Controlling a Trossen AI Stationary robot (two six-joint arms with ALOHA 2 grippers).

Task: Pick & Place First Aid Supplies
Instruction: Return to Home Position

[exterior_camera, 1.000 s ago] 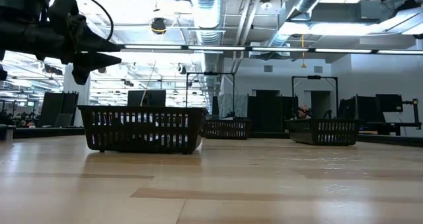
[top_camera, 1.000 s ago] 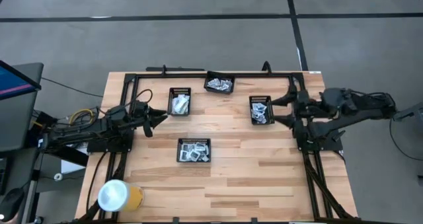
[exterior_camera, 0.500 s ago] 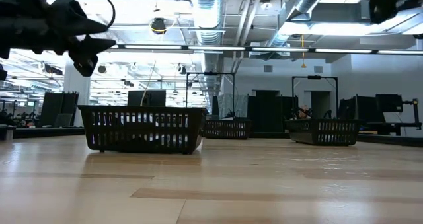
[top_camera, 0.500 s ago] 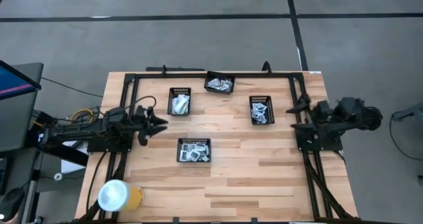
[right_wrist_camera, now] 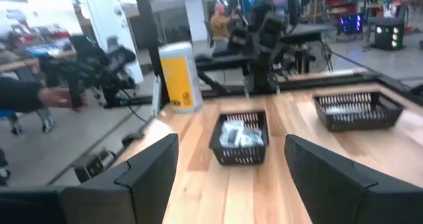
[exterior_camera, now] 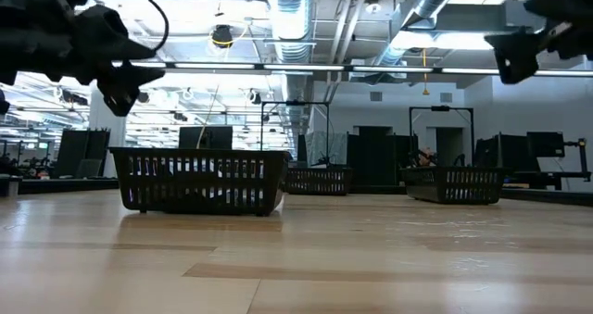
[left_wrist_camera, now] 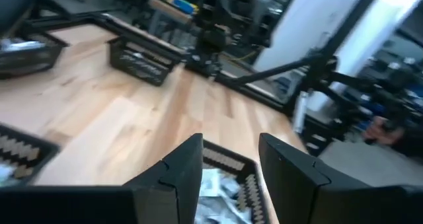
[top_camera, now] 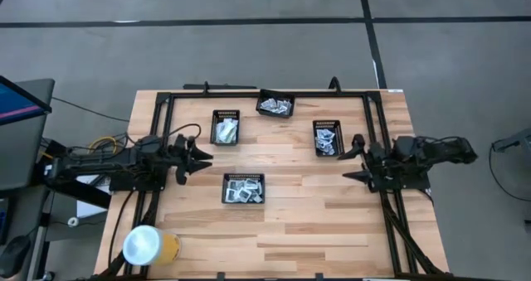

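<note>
Since every one of the first aid supplies [top_camera: 226,132] in sight lies inside a black mesh tray and none shows loose on the table [top_camera: 315,223], how they handle is a matter of judgement. Such sachets and strips look light, thin and limp, and are probably slick in their wrappers. A pinch across one packet's free edge or corner would likely serve better than a squeeze on the flat face, which might lift several at once. Farthest left, the left gripper [top_camera: 199,155] hangs raised over bare wood, its fingers spread a moderate way, holding nothing and touching nothing; its wrist view looks down on the near tray [top_camera: 224,190] of packets. Just beyond it stands the left tray [top_camera: 213,128], then the far tray [top_camera: 276,94] by the back edge, then the right tray [top_camera: 316,138], each holding packets. At the right side the right gripper [top_camera: 355,157] hovers near that last tray, fingers spread wide, empty and clear of everything.
</note>
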